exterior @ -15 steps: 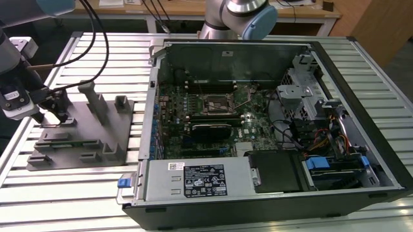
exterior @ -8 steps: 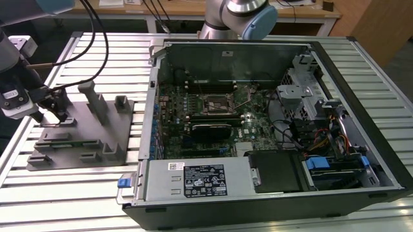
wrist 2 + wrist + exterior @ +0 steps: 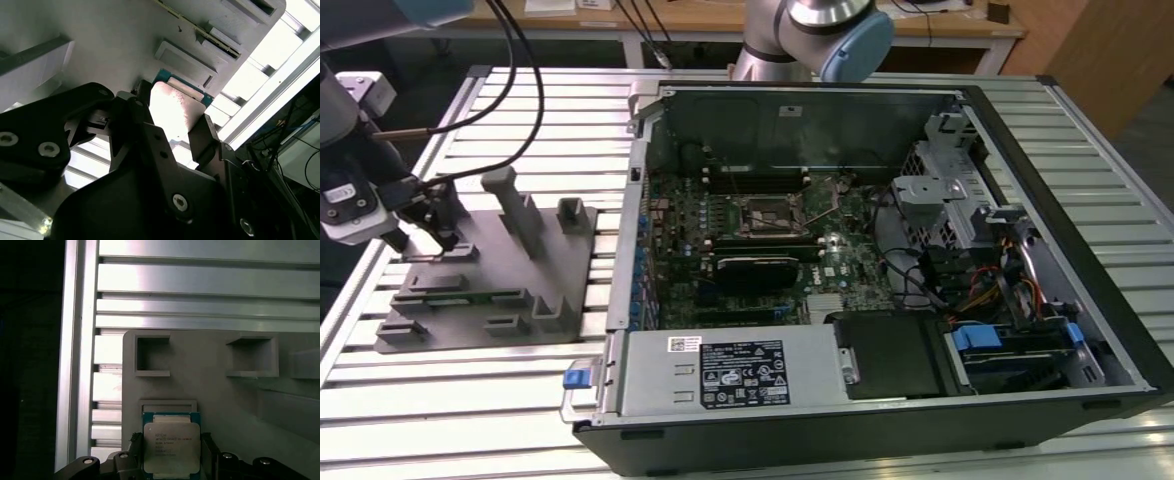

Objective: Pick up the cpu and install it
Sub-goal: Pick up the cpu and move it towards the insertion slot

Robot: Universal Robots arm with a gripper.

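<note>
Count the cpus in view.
1. The cpu is in the end effector's grip at the grey tray. Any inside the computer case may be hidden.

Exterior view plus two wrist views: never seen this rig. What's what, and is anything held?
One robot arm works over a slatted metal table. The exterior view comes from a camera off the arm; both wrist views come from cameras riding near its wrist, looking past the jaws. On the table sit an open computer case, motherboard exposed, and, at the exterior view's left, a grey tray with upright posts. The jaws are at that tray, closed on the cpu, a small square chip with a metal top, held by two opposite edges.
</note>
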